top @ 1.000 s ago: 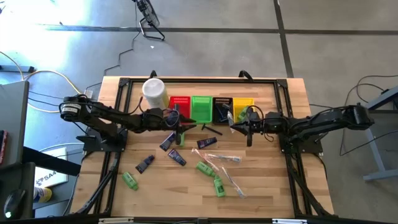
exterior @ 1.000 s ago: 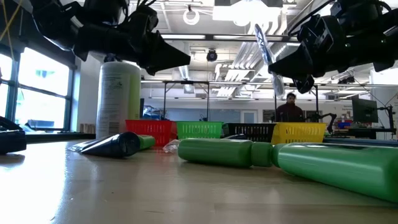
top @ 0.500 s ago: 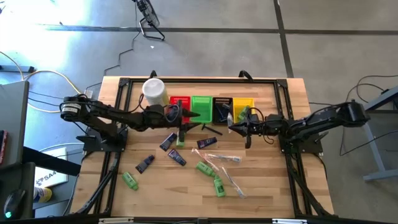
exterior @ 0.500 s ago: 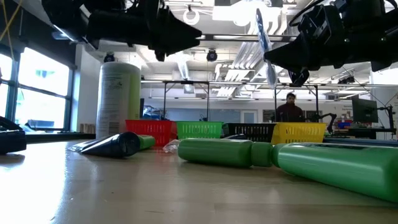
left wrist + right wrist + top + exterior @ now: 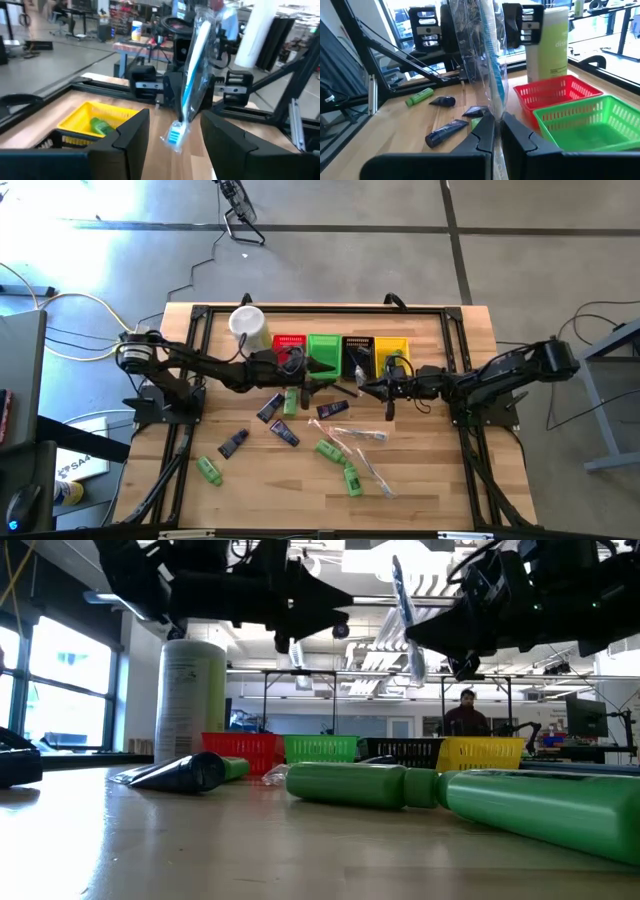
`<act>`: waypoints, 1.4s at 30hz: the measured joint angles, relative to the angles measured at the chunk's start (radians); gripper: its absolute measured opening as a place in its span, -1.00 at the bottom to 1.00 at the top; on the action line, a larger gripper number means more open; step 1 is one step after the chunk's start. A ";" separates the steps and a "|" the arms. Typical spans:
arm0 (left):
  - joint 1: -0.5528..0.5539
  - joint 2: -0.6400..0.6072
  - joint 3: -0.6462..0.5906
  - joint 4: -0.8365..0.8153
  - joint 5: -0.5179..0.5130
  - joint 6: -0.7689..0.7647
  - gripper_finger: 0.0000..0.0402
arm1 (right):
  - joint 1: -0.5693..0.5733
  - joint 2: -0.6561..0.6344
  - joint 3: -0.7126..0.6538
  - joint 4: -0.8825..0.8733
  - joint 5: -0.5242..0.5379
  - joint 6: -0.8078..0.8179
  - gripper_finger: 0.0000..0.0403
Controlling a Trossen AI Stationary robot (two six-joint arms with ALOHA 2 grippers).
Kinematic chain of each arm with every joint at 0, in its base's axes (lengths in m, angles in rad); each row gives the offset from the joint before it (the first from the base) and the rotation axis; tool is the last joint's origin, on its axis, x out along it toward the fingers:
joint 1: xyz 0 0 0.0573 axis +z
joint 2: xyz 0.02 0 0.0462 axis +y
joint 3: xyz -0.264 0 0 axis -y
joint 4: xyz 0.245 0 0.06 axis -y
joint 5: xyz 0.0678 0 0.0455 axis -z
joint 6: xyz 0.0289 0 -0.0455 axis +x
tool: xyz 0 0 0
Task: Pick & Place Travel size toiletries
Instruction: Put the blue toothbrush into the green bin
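Your right gripper is clamped tight on a clear-wrapped toothbrush, which stands upright above its fingers. In the high view that gripper hangs over the bench just in front of the black basket and the yellow basket.

Your left gripper faces it from close by, jaws parted and holding nothing, with the toothbrush showing between its fingers. From above it sits in front of the green basket, beside the red basket.

All four baskets line the back edge of the bench, and a green bottle lies in the yellow one. A tall white canister stands near the back left corner.

The other toiletries lie loose mid-bench: dark tubes, green bottles and more wrapped toothbrushes.

A person shows in the room behind.
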 joint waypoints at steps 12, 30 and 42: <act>0.000 0.030 0.054 -0.031 0.002 0.011 -0.13 | 0.025 0.176 0.140 -0.001 0.003 -0.023 -0.96; -0.001 0.030 0.055 -0.084 0.051 0.011 -0.13 | 0.024 0.223 0.213 0.007 -0.048 -0.048 -0.96; 0.000 0.031 0.054 -0.113 0.047 0.043 -0.13 | 0.023 0.078 0.212 -0.292 0.070 -0.048 -0.96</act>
